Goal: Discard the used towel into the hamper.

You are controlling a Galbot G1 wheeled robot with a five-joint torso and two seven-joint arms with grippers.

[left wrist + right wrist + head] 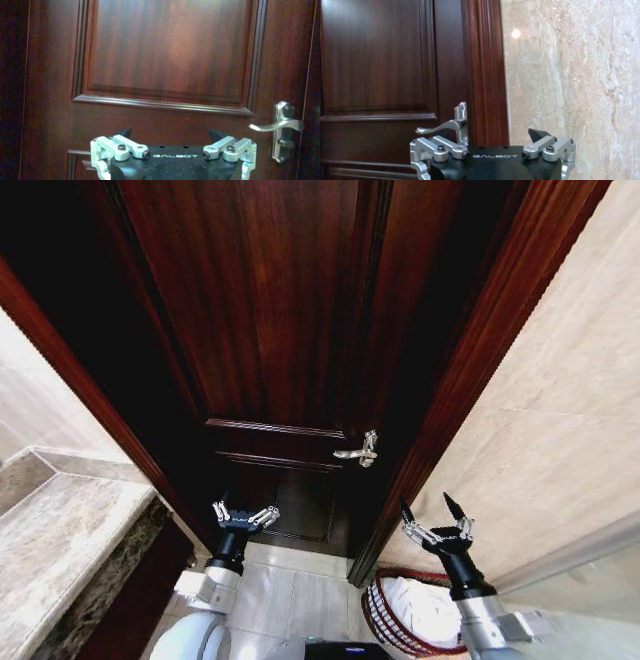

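Head view showed the hamper [385, 620], towel [425, 610] inside, just below the spread, empty right gripper [437, 517]; left gripper [245, 516] likewise empty, faced the door [290, 330].

Closed wooden door [290, 330] with silver handle [360, 450].

The left tool [170, 135], fingers spread and empty, faces a panelled wooden door [170, 56] beside its silver lever handle [280, 125].

Glossy dark wooden door [280, 330] with polished metal lever handle [358, 451]; smooth veined stone wall [560, 420]; openwork wire hamper [385, 620] holding soft white cloth [425, 610].
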